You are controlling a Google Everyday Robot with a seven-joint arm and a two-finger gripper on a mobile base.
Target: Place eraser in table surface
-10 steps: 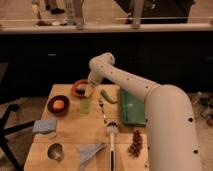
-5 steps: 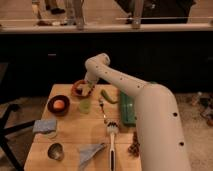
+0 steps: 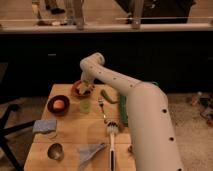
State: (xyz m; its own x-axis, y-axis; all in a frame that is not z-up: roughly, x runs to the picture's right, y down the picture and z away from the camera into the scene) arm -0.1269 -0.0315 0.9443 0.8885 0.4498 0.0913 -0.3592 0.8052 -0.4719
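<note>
The white arm reaches across the table (image 3: 70, 137) from the right, bends at its elbow above the far edge, and points down. Its gripper (image 3: 85, 85) hangs low over a brown bowl (image 3: 75, 90) near the table's far side. The jaws stand wide apart. A small pale-topped block in that bowl appears to be the eraser (image 3: 83, 91), directly under the gripper. Whether the fingers touch it cannot be told.

Just left of and nearer than that bowl is a dark bowl (image 3: 50, 106) holding one round orange thing (image 3: 59, 104). A small green cup (image 3: 85, 106) stands beside it, just in front of the brown bowl; what is in it cannot be made out. A metal cup (image 3: 55, 151) stands near the front left corner.

A green tray (image 3: 123, 111) lies at the table's right side, mostly behind the arm, its contents hidden. A long green vegetable (image 3: 108, 96) lies on the wood between the brown bowl and the tray. A brush (image 3: 111, 135) with white bristles lies in front of the tray, a blue-grey cloth (image 3: 44, 126) at the left edge, and a grey cloth (image 3: 91, 151) at the front.
</note>
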